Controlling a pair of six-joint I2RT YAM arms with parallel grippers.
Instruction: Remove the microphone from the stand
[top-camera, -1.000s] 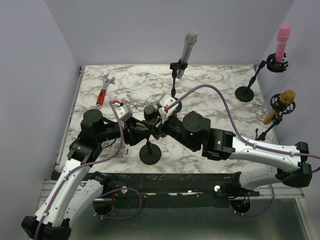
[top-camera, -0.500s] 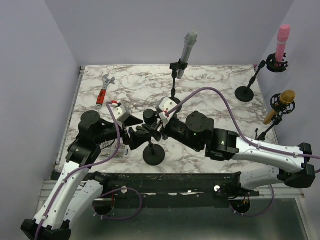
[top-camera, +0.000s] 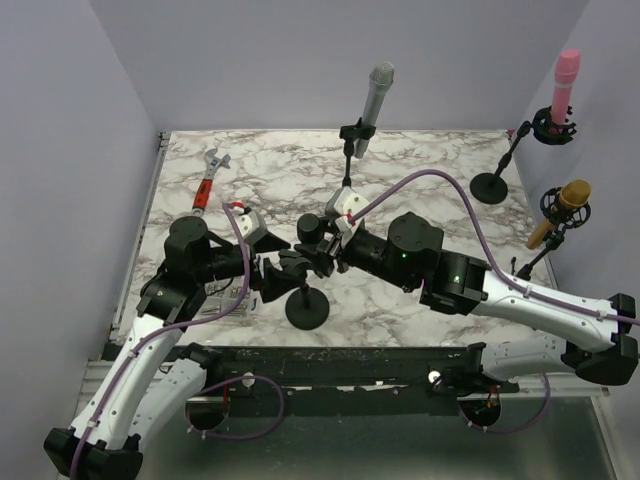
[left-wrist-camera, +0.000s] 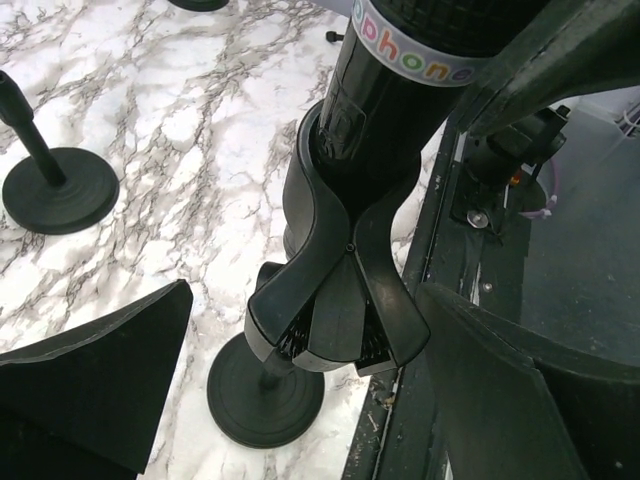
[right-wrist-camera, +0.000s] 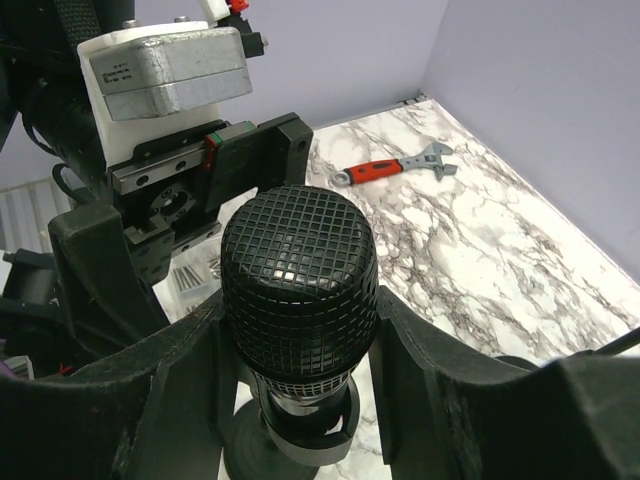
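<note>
A black microphone (right-wrist-camera: 298, 275) with a mesh head stands tilted in the forked clip (left-wrist-camera: 340, 300) of a short black stand, whose round base (top-camera: 305, 312) rests near the table's front edge. My right gripper (right-wrist-camera: 298, 312) is shut on the microphone's head, one finger pressed against each side. In the top view that gripper (top-camera: 322, 245) comes in from the right. My left gripper (left-wrist-camera: 310, 390) is open, its fingers (left-wrist-camera: 90, 380) spread wide on both sides of the clip and apart from it. The microphone's body (left-wrist-camera: 390, 110) still sits between the clip's prongs.
A grey microphone (top-camera: 378, 95) on a stand rises at the back centre. A pink one (top-camera: 565, 80) and a gold one (top-camera: 565, 205) stand at the right edge. A red-handled wrench (top-camera: 208, 183) lies at the back left. The front rail (top-camera: 340, 365) runs just in front of the base.
My left gripper has opened and let go of the stand's clip. The right arm has shifted slightly back and right with the microphone head in its grip.
</note>
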